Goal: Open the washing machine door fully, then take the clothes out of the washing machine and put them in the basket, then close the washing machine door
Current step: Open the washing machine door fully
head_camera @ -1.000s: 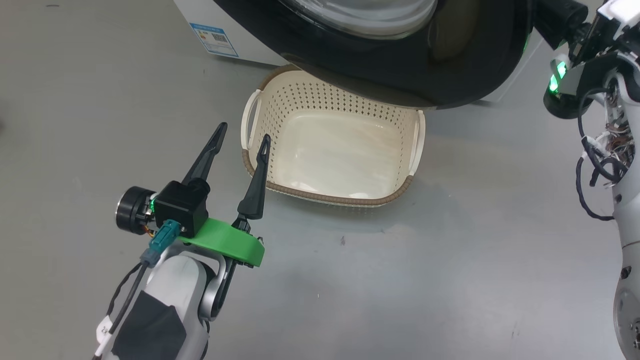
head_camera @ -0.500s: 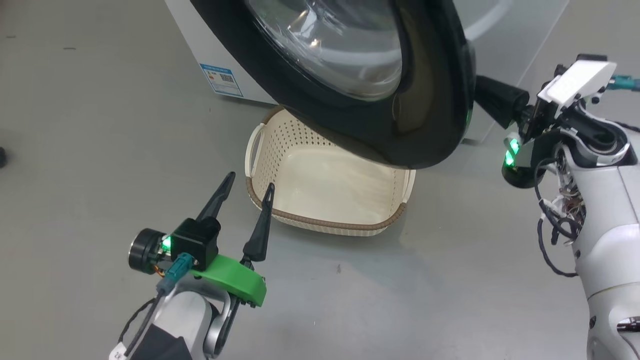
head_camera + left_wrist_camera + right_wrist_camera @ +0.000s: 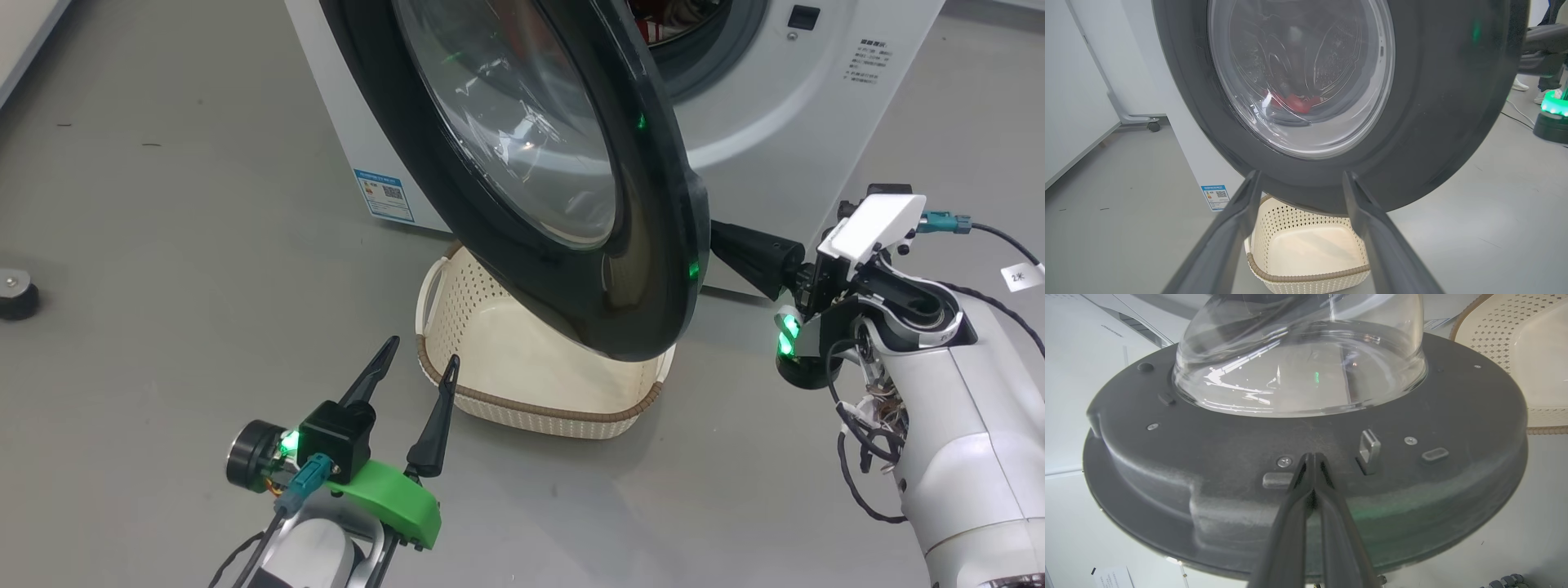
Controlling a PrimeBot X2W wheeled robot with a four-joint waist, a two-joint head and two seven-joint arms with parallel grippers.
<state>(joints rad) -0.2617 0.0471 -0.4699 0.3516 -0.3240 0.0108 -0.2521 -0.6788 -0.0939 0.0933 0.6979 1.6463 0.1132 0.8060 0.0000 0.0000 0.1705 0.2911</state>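
Note:
The washing machine (image 3: 784,106) is white, and its glossy black door (image 3: 653,269) stands partly swung out over the cream basket (image 3: 539,408) on the floor. Red clothes (image 3: 653,28) lie in the drum and show again through the door glass as clothes (image 3: 1296,102). My right gripper (image 3: 1313,457) is shut with nothing in it, its tips touching the door's inner face (image 3: 1412,490) just below the clear bowl (image 3: 1298,355). Its dark fingers (image 3: 747,253) reach in behind the door's edge. My left gripper (image 3: 420,351) is open and empty by the basket's near left corner, facing the door's front (image 3: 1433,122).
A blue sticker (image 3: 384,194) sits low on the machine's left side. A round black object (image 3: 15,294) lies on the grey floor at far left. A person's shoes (image 3: 1519,85) stand beyond the door. A caster (image 3: 1153,126) of a white panel stands left of the machine.
The head camera has lifted, bringing the machine's front and drum mouth into view. The door has swung further out, with the shut right gripper following behind it. The left gripper stays open.

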